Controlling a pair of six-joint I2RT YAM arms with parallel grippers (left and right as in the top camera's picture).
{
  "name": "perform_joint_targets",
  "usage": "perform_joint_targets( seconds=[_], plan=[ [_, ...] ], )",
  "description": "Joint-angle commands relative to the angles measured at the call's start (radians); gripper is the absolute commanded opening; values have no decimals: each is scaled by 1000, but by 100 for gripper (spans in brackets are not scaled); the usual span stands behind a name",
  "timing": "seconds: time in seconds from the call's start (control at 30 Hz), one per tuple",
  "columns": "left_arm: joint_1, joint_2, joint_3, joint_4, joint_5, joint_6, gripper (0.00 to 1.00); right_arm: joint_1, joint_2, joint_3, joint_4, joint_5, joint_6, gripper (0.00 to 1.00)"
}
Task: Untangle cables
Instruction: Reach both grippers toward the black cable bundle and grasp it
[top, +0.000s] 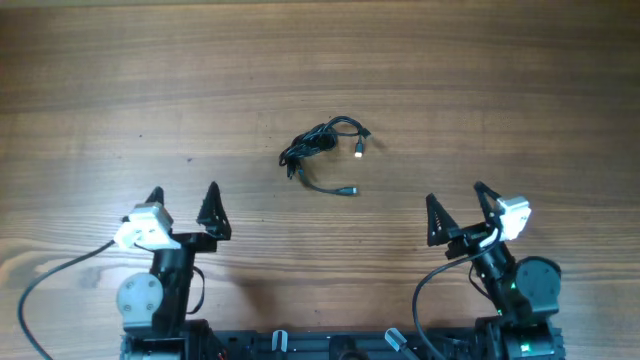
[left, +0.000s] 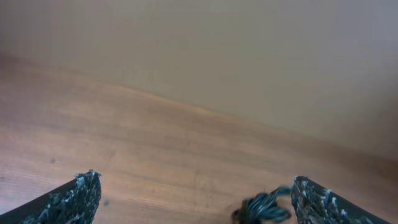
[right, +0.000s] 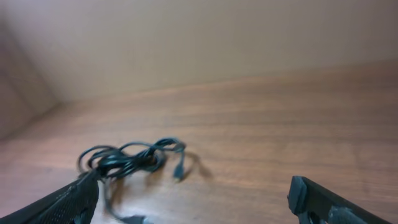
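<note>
All cables (top: 310, 146) show overhead; left wrist view crops them.

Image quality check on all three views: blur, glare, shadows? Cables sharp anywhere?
Overhead: even, soft light, no glare, the cables fairly sharp with only faint shadows on the table. Left wrist: soft overall, the cables a blurred clump cut off by the bottom edge. Right wrist: the cables out of focus, a soft shadow beside one plug.

Seemingly a robot lab: wooden table (top: 100, 80), bare wall (left: 249, 50).
</note>
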Motion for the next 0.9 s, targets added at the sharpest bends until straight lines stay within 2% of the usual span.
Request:
perform_joint_targets(
  seconds=[0.0, 0.13, 0.33, 0.43, 0.5, 0.63, 0.7, 0.77, 0.87],
  plan=[
    [1, 143, 136, -8, 37, 20, 100, 3, 137, 152, -16, -102, 10, 100],
    [1, 357, 314, -66, 124, 20, 100, 3, 345, 348, -103, -172, -45, 100],
    [0, 672, 591, -237, 221, 21, 100, 3, 646, 671, -340, -245, -47, 100],
    [-7, 829, 703, -311, 275, 21, 100, 3, 794, 821, -439, -322, -92, 100],
    [-37, 909, 750, -338, 275, 26, 100, 3, 881, 912, -517, -335, -97, 100],
    [-178, 1082, 857, -404, 209, 127, 100, 3, 1060, 1098, -694, -345, -142, 100],
    [-232, 1145, 883, -404, 161, 129, 100, 3, 1120, 1149, -721, -346, -143, 100],
    [-272, 1206, 887, -381, 177, 129, 100, 3, 1165, 1162, -706, -348, -134, 100],
    [-282, 1263, 887, -364, 204, 121, 100, 3, 1192, 1162, -682, -349, -34, 100]
  ],
)
